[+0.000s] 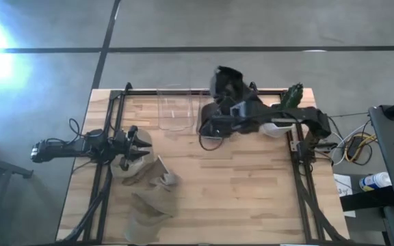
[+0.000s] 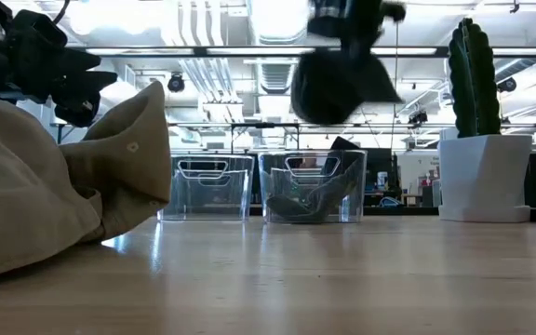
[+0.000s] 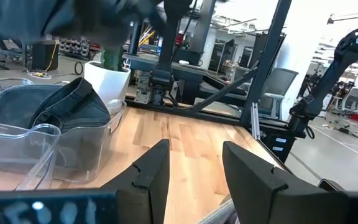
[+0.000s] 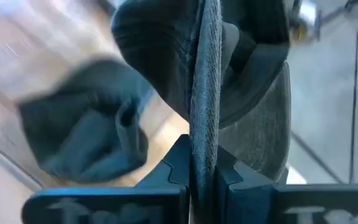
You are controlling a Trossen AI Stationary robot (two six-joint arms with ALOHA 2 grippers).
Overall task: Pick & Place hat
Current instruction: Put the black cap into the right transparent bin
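Note:
A dark grey hat (image 2: 338, 79) hangs in the air over the right-hand clear bin (image 2: 313, 191), which holds another dark hat (image 3: 67, 112). My right gripper (image 4: 204, 165) is shut on the hanging hat near the table's far edge (image 1: 226, 85). The left-hand clear bin (image 2: 210, 186) has nothing in it. Several tan hats (image 1: 152, 188) lie in a pile at the table's near left and fill the left of the low view (image 2: 45, 186). My left gripper (image 3: 194, 165) is open, just above the far end of that pile (image 1: 137, 145), touching nothing. My right gripper pinches the dark hat's brim edge (image 4: 205, 124) between its two fingers, with the brim running edge-on through the gap. It comes from above (image 2: 347, 19). The hat is lifted clear and hangs below the fingers, its crown (image 4: 160, 56) bulging to one side.
A cactus in a white pot (image 2: 482, 177) stands at the table's far right corner. The two bins sit side by side at the far edge (image 1: 173, 113). Bare wood (image 1: 245, 184) stretches across the middle and near right. A black frame rail (image 1: 299, 171) runs along the right side.

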